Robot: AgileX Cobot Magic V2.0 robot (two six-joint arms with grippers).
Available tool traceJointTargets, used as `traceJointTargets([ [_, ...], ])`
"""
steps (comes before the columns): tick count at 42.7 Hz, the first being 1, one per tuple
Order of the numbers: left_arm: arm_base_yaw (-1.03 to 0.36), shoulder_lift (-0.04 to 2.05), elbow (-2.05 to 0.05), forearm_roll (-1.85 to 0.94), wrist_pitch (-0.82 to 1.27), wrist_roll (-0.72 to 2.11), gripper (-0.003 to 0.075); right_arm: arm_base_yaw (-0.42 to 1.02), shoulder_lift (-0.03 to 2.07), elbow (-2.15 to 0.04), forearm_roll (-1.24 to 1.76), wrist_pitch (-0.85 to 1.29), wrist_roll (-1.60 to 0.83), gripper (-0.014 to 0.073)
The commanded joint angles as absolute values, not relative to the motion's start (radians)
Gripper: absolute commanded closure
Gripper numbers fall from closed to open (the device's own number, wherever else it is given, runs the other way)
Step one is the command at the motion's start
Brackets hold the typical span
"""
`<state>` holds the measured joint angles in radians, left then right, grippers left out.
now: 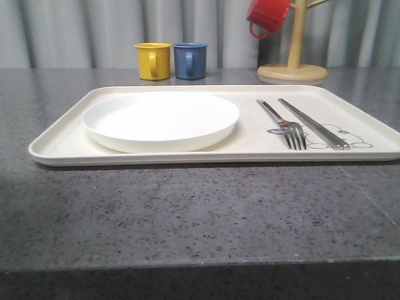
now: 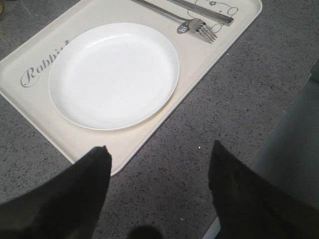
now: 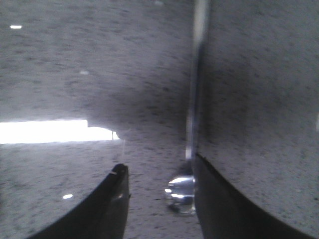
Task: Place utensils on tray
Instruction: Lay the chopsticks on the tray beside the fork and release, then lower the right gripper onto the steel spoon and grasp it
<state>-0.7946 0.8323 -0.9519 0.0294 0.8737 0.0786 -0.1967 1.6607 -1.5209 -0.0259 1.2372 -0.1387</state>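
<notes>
The cream tray (image 1: 187, 157) lies across the middle of the grey table, with a fork (image 1: 284, 125) and a knife (image 1: 312, 122) side by side on its right part. The left wrist view shows the tray (image 2: 124, 149), fork (image 2: 197, 26) and knife (image 2: 204, 12) too. My left gripper (image 2: 159, 152) hangs open above bare table just off a tray corner, holding nothing. The spoon (image 3: 182, 191) lies on the table in the right wrist view, its handle running away from the camera. My right gripper (image 3: 159, 169) is open low over it, the bowl close against one finger.
A round white plate (image 1: 161, 119) takes up the tray's left half. A yellow mug (image 1: 153, 60) and a blue mug (image 1: 190, 60) stand behind the tray. At the back right, a wooden mug stand (image 1: 292, 70) carries a red mug (image 1: 269, 15).
</notes>
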Motion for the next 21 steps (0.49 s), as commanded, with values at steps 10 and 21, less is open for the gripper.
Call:
traceJointTargets([
  [10,-0.801,0.829,-0.979,0.032,0.806,0.071,0.0303,-0.254,1.715,-1.545,-0.032,1.247,-0.159,0.0252],
  [21,-0.801,0.829,-0.979,0.032,0.806,0.071,0.0303,-0.254,1.776,-1.545,-0.032,1.212,-0.159,0.0252],
])
